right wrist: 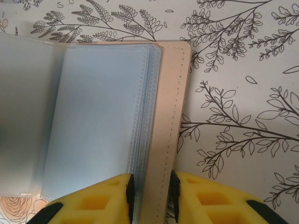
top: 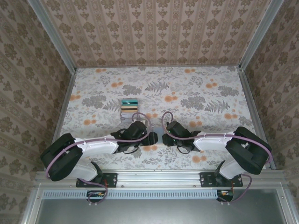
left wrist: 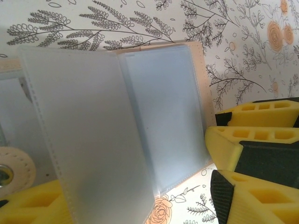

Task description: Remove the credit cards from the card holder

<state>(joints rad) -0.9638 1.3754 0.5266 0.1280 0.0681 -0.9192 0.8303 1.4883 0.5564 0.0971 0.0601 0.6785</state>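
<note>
**Holder lying open between the grippers, cards stacked on the table**

Top view: the left arm [top: 96, 145] and right arm [top: 212, 141] reach in from the near edge, and their tips meet near the middle of the floral table [top: 196, 88]. The cards [top: 129, 104] lie in a small stack on the table just beyond the arm tips, a bit left of centre. Teal and yellow edges show, and neither arm touches the stack.

Left wrist view: the holder [left wrist: 163, 112] is spread open and lying on the table. Its grey-blue sleeves [left wrist: 88, 140] face the camera, and the tan cover [left wrist: 203, 93] rims the right side. One sleeve leaf stands forward on the left. The left gripper [left wrist: 140, 207] has its jaws spread wide, with one yellow finger at the bottom left and the other at the bottom right. The forward leaf hangs in the gap between them, and nothing is pinched. I cannot tell whether the leaf brushes the left finger. The right gripper [left wrist: 212, 126] comes in from the right, with its two yellow fingers stacked close together at the holder's tan edge.

Right wrist view: the right gripper is part open over the holder's edge. Its black pads [right wrist: 131, 186] stand apart on either side of the tan cover's edge, with nothing clamped. The sleeves fan out to the left, pale blue and cloudy. The table shows to the right and above.
</note>
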